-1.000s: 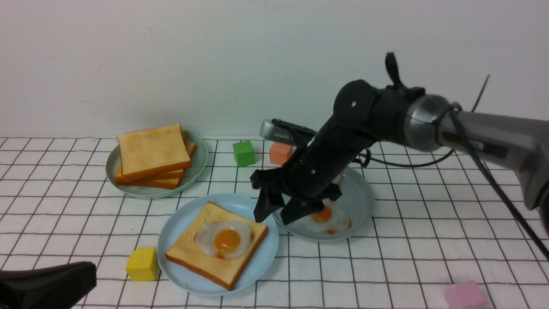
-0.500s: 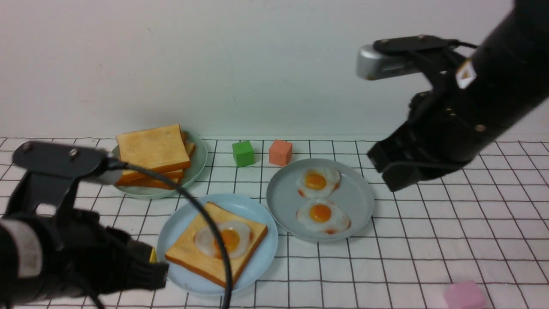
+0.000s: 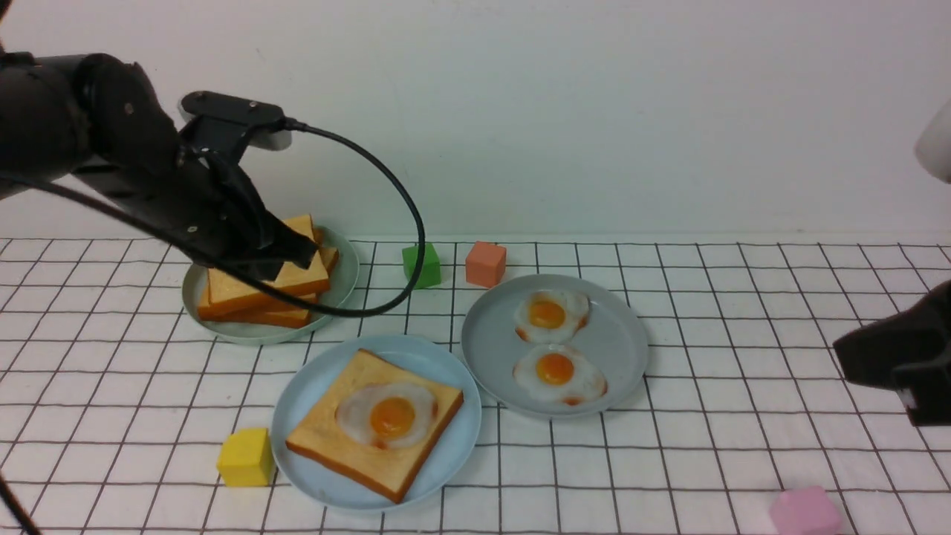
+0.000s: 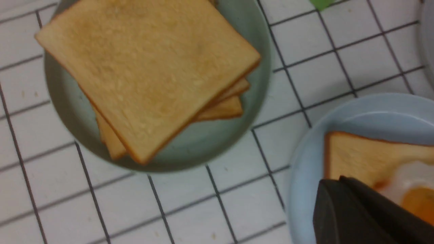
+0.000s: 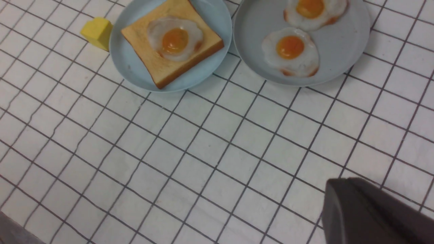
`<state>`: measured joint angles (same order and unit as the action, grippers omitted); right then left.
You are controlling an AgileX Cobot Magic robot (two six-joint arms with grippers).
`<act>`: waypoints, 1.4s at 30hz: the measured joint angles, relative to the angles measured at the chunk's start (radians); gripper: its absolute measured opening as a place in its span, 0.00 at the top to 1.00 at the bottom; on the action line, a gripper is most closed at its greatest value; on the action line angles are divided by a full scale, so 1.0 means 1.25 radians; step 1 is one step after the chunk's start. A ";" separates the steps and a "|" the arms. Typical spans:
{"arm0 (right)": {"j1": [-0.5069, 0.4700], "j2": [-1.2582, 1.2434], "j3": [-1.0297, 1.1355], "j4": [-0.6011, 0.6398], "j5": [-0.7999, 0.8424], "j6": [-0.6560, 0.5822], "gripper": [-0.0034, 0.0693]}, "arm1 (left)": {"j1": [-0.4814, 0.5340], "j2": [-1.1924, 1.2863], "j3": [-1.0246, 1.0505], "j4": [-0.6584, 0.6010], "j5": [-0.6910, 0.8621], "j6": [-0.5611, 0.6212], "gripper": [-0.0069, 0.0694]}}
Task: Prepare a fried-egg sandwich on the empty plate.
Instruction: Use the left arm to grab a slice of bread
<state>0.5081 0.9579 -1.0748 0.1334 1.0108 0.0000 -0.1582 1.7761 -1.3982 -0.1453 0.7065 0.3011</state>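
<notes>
The pale sky-blue plate sits front centre and carries one toast slice with a fried egg on top. A stack of toast slices lies on the grey-green plate at the back left. My left gripper hovers shut and empty just over that stack's right side; in the left wrist view its tip shows over the sky-blue plate, beside the stack. My right gripper hangs shut and empty at the far right, away from the plates.
A grey-blue plate with two fried eggs stands right of centre. Small blocks lie about: green, salmon, yellow, pink. A wall closes off the back.
My left arm swung from the front left corner back and down to above the toast stack. My right arm pulled away from the plates to the right edge, its gripper closing empty.
</notes>
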 joint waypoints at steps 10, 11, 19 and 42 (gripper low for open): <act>0.000 -0.002 0.013 -0.022 0.021 0.000 0.94 | 0.017 0.168 -0.131 0.033 0.027 0.232 0.68; 0.000 -0.002 0.013 -0.022 0.020 0.000 0.94 | 0.017 0.172 -0.133 0.034 0.006 0.275 0.57; 0.000 -0.002 0.013 -0.021 0.005 0.000 0.93 | 0.017 0.230 -0.134 0.040 -0.086 0.367 0.33; 0.000 -0.002 0.013 0.067 0.023 0.000 0.90 | 0.017 0.211 -0.141 0.079 -0.106 0.345 0.85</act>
<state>0.5081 0.9556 -1.0585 0.2174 1.0394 0.0000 -0.1376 2.0404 -1.5740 -0.0464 0.5738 0.7326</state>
